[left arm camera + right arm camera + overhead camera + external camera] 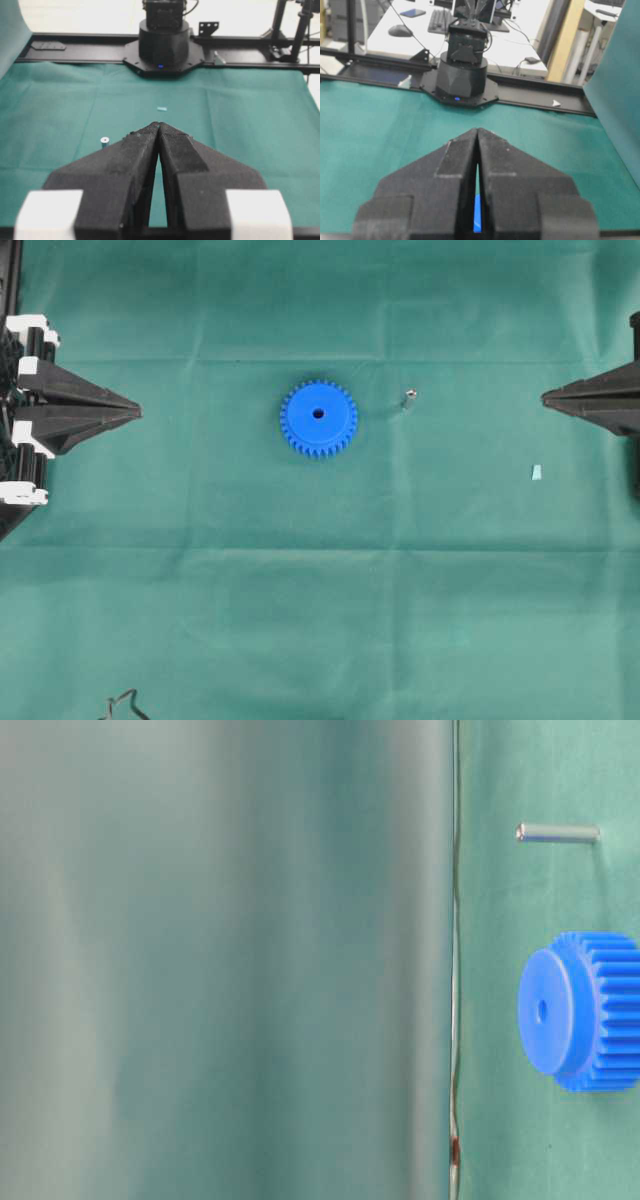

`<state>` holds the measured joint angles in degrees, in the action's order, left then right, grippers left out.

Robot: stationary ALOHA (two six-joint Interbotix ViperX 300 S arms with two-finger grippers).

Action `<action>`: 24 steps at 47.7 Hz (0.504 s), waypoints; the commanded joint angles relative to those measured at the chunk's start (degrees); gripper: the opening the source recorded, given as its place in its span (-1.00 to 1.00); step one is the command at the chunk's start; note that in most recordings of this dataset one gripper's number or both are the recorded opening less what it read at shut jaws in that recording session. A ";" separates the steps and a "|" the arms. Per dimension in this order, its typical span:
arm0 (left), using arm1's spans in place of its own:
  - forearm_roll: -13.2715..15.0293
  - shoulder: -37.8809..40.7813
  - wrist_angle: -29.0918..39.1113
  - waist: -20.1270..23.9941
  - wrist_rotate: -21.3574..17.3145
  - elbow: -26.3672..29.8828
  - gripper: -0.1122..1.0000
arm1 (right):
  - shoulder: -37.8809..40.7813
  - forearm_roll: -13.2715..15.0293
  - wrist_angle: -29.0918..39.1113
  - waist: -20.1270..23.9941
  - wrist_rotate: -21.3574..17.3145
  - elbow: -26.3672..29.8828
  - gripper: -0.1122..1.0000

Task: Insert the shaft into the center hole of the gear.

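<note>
Black foam-faced fingers (137, 165) of the left tool (159, 125) fill the bottom of the left wrist view, pressed together at the tips with nothing between them. The right tool (477, 131) looks the same in its own view, its two halves meeting in a thin seam; a sliver of blue shows low through that seam.

A green cloth (320, 620) covers the desk, creased in faint straight fold lines. Beyond its far edges stand black frame rails and each arm's round black base (163, 42); behind the right wrist view's rail lies an office with white desks, a keyboard and a mouse.

One gear (318, 418) lies flat near the middle of the cloth, its center hole (318, 413) dark and open. One shaft (408, 398) stands upright on the cloth to the gear's right in the overhead view, near it but apart. One small pale blue scrap (536, 473) lies farther right, toward the right tool.

Overhead, both arms are cut off by the frame edges, only their pointed ends reaching in. A dark wire loop (125, 703) is clipped at the bottom edge. The table-level view is turned sideways, and a blurred green fold hides its left two-thirds; the gear there is cropped at the right edge.
</note>
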<state>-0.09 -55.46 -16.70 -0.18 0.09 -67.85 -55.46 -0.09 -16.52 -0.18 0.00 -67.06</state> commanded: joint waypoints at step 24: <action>-1.05 2.11 1.49 0.44 0.00 2.99 -0.76 | 2.64 0.70 4.31 -0.97 0.35 2.99 -0.76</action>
<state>-0.97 -53.53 -15.29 0.09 0.09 -66.36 -53.70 0.53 -12.13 -0.70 0.44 -66.09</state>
